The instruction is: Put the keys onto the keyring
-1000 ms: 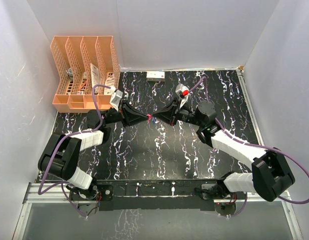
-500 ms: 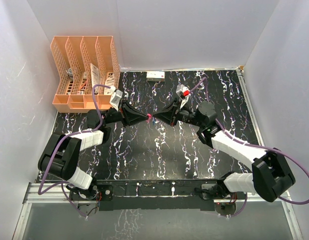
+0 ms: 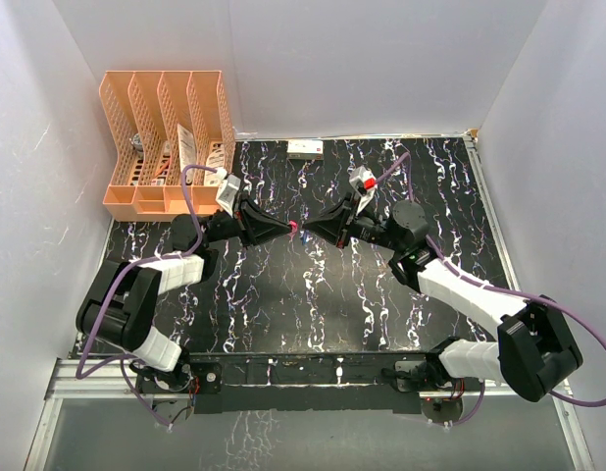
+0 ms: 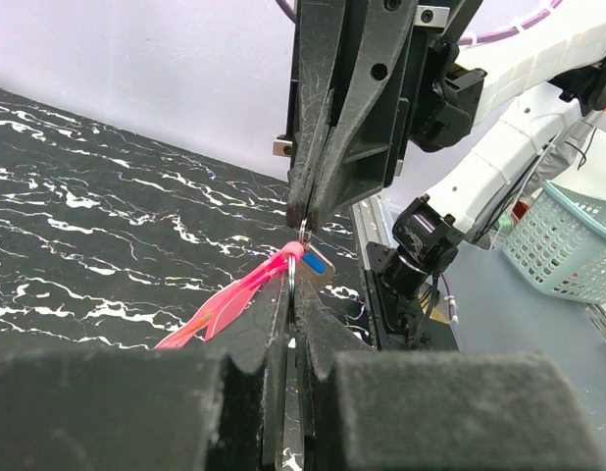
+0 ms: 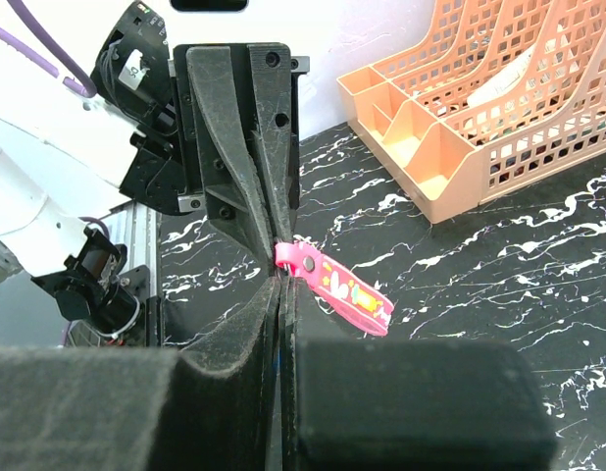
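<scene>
My two grippers meet tip to tip above the middle of the table. My left gripper (image 3: 287, 231) (image 4: 294, 283) is shut on the keyring's thin metal ring (image 4: 294, 267). The pink-red strap (image 4: 225, 309) (image 5: 340, 290) (image 3: 296, 229) hangs from the ring. My right gripper (image 3: 306, 234) (image 5: 281, 289) is shut, and its tips (image 4: 303, 211) come down onto the ring from the other side. It pinches the blue-headed key (image 4: 319, 265), whose head lies against the ring. The silvery-white key is out of view.
An orange file organizer (image 3: 166, 137) (image 5: 479, 108) stands at the back left. A small white box (image 3: 305, 148) lies at the back wall. White walls close in three sides. A teal basket (image 4: 568, 235) shows beyond the table's front.
My right arm's forearm has shifted slightly to the right. The gripper tips stay together at the ring.
</scene>
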`<state>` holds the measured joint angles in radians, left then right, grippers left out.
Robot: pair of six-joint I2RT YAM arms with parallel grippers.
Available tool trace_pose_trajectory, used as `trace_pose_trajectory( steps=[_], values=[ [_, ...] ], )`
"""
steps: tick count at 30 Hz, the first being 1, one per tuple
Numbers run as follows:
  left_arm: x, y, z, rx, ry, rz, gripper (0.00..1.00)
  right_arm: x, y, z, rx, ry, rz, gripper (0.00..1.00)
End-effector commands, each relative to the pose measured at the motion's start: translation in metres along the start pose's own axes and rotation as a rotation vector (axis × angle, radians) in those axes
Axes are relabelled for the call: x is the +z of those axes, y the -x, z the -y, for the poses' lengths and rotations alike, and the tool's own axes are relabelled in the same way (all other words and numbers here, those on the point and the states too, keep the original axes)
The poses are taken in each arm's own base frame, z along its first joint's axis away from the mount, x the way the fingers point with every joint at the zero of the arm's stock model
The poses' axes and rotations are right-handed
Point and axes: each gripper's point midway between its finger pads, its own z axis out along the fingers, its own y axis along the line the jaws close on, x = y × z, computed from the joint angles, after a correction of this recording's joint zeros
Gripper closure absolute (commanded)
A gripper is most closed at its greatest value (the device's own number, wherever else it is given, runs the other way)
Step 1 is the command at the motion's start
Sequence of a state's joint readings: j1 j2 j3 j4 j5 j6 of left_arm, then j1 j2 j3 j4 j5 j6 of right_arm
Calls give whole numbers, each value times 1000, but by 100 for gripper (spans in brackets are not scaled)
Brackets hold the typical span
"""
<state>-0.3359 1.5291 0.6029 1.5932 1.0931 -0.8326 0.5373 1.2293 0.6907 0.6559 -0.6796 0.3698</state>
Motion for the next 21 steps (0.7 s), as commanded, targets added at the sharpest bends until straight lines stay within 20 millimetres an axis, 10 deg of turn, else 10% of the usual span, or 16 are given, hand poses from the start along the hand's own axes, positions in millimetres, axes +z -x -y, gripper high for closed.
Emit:
trace_pose_trajectory(
  steps=[1, 10, 21],
  values=[
    [6, 29, 15, 205, -68, 80, 100, 0, 25, -9, -40, 23, 69, 100],
    [7, 29, 9, 170, -51, 89, 100, 2, 19, 2, 6, -17, 69, 100],
    [-7, -17, -48, -122, 208, -48, 100, -13, -4, 48, 51, -267, 2, 100]
  ],
)
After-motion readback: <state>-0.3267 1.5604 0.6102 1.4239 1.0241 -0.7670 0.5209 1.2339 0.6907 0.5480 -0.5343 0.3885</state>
